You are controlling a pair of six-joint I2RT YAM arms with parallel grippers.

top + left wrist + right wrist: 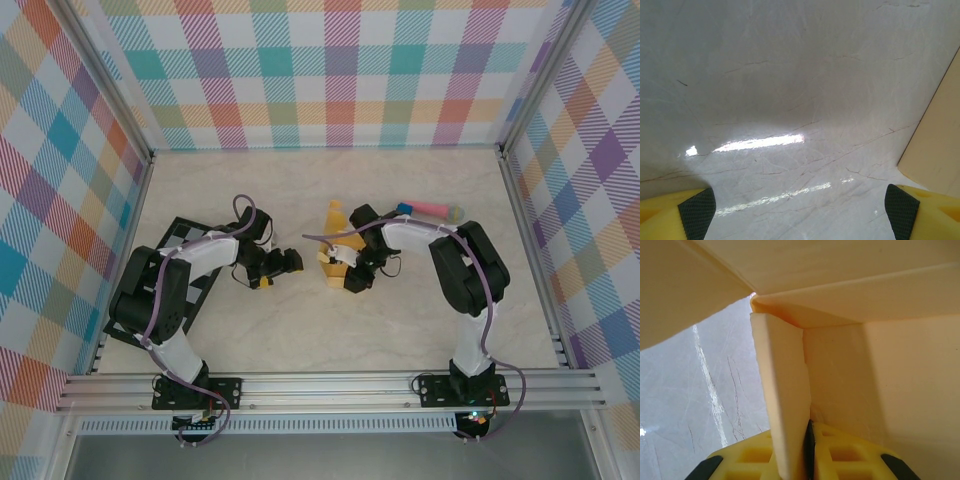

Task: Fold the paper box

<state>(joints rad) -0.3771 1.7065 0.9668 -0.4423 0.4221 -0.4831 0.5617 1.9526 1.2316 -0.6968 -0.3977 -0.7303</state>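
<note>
- The checkered board [185,235] lies flat on the table [400,330], behind the left claw's wrist and partly under that arm.
- The left claw [288,263] points toward the paper box, close to it but apart from it in the top view.
- In the left wrist view the left claw [799,216] stands wide. Its black pads [697,214] are far apart, with bare table [790,75] between them.
- An edge of the card [939,145] rises just ahead of the pad on the right of that view; contact cannot be judged.
- The paper box [335,218] sits between the two claws, partly folded, with one yellow flap standing up on its far side.
- The right claw [350,270] is down at the box from the other side, its fingertips hidden among the card.
- In the right wrist view the right claw [807,455] is narrow, pinching a pale upright flap [782,400] between its yellow fingers.
- Other panels of the box [900,390] close in above and to the right of that claw.
- The pink stick [430,209], with a blue end, lies on the table beyond the right arm, well behind the right claw.
</note>
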